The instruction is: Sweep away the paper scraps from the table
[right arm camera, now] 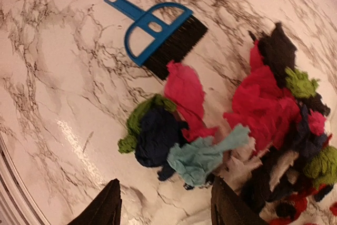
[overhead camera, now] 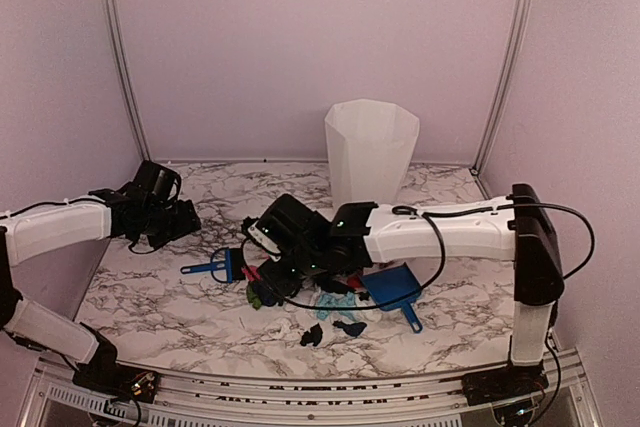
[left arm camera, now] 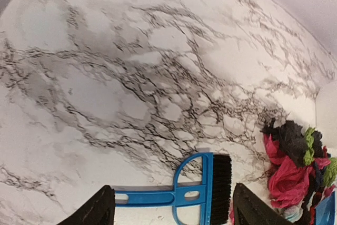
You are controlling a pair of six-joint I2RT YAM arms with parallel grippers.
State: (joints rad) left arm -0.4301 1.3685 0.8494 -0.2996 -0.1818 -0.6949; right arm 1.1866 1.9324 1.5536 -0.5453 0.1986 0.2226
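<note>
Paper scraps (right arm camera: 263, 110) lie heaped between brush (right arm camera: 175, 46) and dustpan (overhead camera: 393, 287) (half-hidden, seemingly).

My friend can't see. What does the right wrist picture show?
Crumpled paper scraps, red, black, green, blue and white, lie heaped on a marble table. A blue brush with black bristles lies beside them. Two dark fingers stand apart at the bottom, empty.

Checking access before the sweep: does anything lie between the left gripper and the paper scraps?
Yes. The blue brush lies flat on the table just ahead of the left gripper, bristles facing the paper scraps heaped beyond it.
</note>
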